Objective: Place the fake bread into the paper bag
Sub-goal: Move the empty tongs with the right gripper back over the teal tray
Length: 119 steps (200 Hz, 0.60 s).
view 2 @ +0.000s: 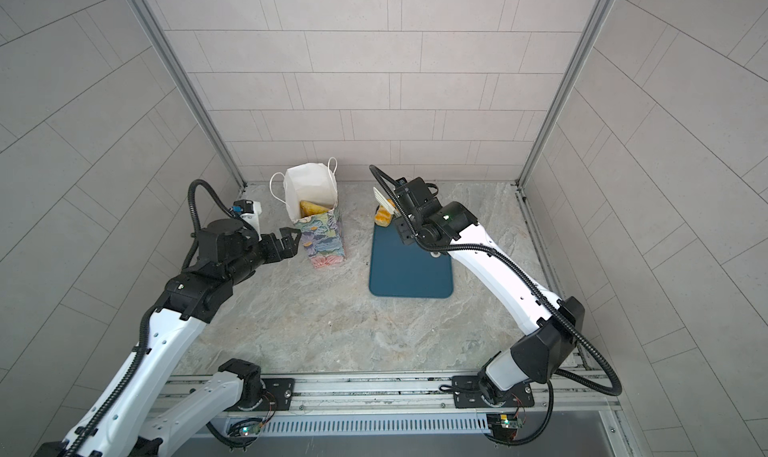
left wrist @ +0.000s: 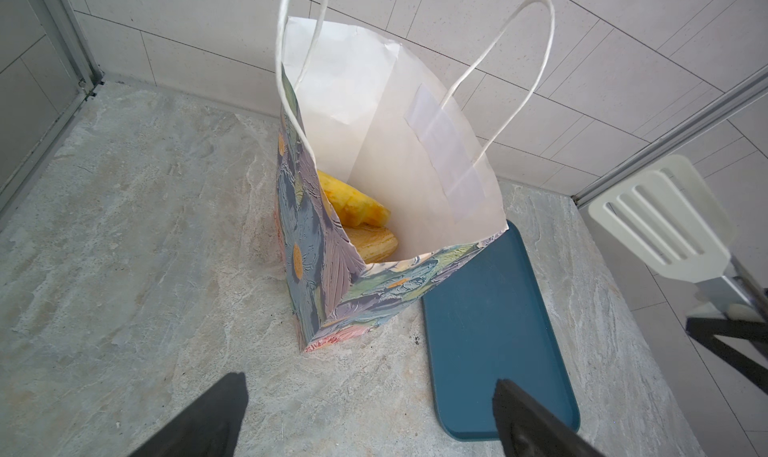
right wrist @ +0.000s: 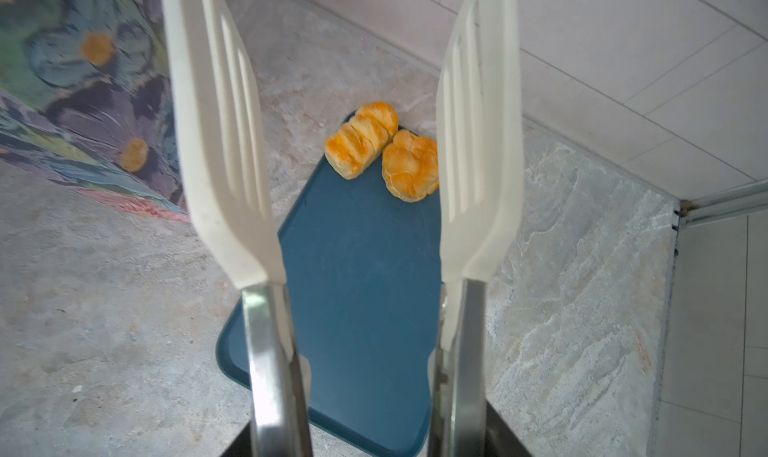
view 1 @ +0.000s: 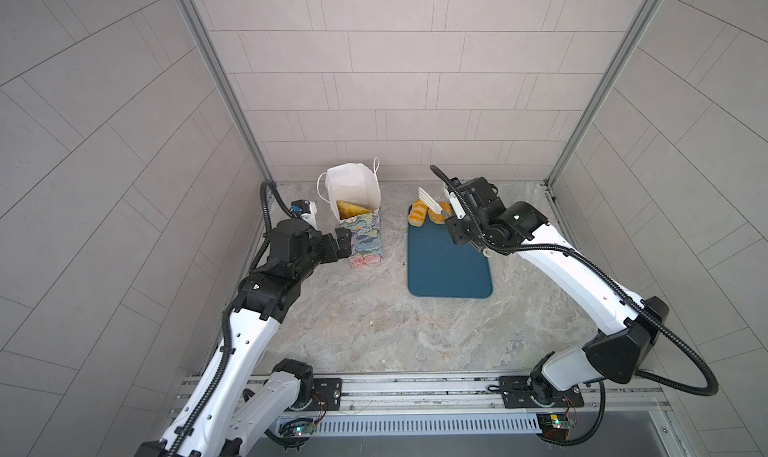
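The paper bag [view 1: 365, 243] [view 2: 322, 239] stands upright and open at the back left, flower-printed with a white lining. Two pieces of fake bread [left wrist: 353, 201] lie inside it. Another two golden rolls [right wrist: 360, 140] [view 1: 417, 214] sit side by side at the far end of the teal tray [view 1: 449, 268]. My left gripper [view 1: 345, 243] [left wrist: 370, 386] is open, close beside the bag's lower left side. My right gripper [view 1: 451, 222] is shut on white-tipped metal tongs [right wrist: 216, 122]. The tongs' blades stand apart above the rolls with nothing between them.
The marbled tabletop is enclosed by tiled walls on three sides, with metal posts in the back corners. The bag's white cord handles [left wrist: 515, 81] stick up above its mouth. The tray [left wrist: 490, 330] lies just right of the bag.
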Each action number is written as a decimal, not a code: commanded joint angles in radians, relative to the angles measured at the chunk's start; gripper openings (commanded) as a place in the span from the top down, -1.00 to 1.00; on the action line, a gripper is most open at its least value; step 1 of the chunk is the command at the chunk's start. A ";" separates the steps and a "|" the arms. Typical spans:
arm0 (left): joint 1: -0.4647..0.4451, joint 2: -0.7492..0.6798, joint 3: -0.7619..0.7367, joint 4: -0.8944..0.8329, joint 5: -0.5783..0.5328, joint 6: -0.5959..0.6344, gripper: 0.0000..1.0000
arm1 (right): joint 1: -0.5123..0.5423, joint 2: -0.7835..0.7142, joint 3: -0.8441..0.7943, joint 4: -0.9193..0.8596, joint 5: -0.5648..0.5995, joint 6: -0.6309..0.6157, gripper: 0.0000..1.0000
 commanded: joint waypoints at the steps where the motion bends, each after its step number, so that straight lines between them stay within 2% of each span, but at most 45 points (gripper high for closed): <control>1: -0.005 -0.007 -0.011 0.019 -0.006 -0.002 -1.00 | -0.012 -0.008 -0.023 0.032 0.065 0.025 -0.17; 119: -0.005 -0.007 -0.018 0.001 -0.007 0.010 -1.00 | -0.112 0.255 0.009 -0.038 0.112 0.058 -0.15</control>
